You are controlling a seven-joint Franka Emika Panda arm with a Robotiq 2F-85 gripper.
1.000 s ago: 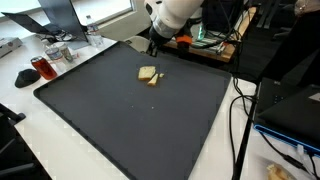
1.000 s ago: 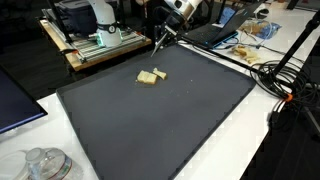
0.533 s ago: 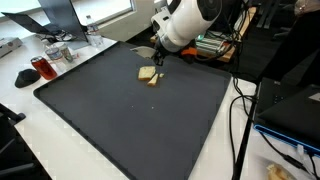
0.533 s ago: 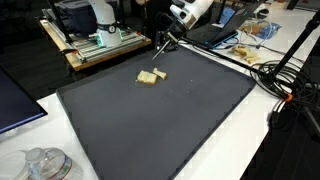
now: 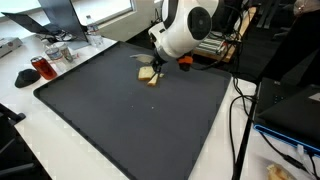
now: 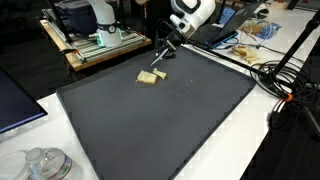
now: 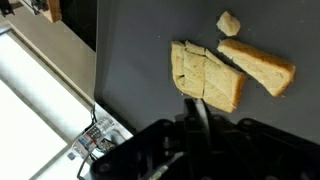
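Note:
Pieces of cut bread (image 5: 148,75) (image 6: 150,77) lie on the far half of a black mat (image 5: 130,120) (image 6: 170,120). In the wrist view a scored slab of bread (image 7: 205,78), a wedge (image 7: 258,65) and a small crumb (image 7: 229,23) show. My gripper (image 5: 157,60) (image 6: 170,47) (image 7: 197,122) hangs just behind and above the bread, shut on a thin grey blade-like tool (image 7: 195,106). The tool's tip points at the near edge of the slab, close to it; whether they touch I cannot tell.
A red can (image 5: 45,67) and a dark object (image 5: 25,77) sit off the mat's corner. Cables (image 5: 240,110) run along one side. A wooden rack with equipment (image 6: 95,45) stands behind the mat, and a plastic bottle (image 6: 45,165) sits near the front corner.
The arm has moved almost straight down, bringing the shut gripper and tool close to the bread. The bread has not moved.

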